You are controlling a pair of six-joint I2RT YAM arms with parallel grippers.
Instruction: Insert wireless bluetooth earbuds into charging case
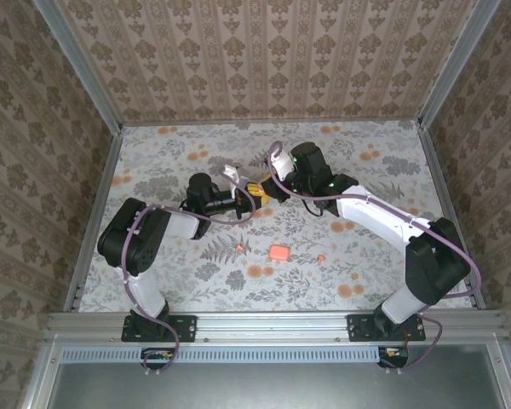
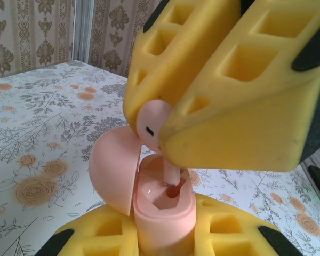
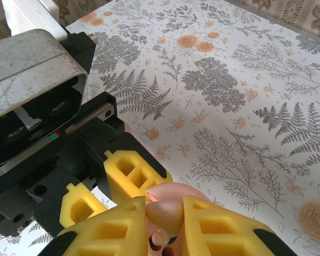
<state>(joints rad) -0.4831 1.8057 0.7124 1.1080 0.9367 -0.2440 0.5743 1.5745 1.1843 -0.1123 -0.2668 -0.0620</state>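
Right jaws tight on 1 earbud (image 2: 149, 125), stem inside open charging case (image 2: 165, 205) snug between left jaws.

Two charging cases, the open case (image 2: 162, 205) at mid-table and the second case (image 1: 278, 252) lying nearer; three earbuds, the held earbud (image 2: 148, 124), the left loose earbud (image 1: 242, 247) and the right loose earbud (image 1: 321, 256); two grippers, the left gripper (image 2: 165, 240) and the right gripper (image 3: 165, 224).

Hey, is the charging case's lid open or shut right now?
Open. The lid is swung out to the left of the charging case, baring its inside, and an earbud has its stem reaching into it.
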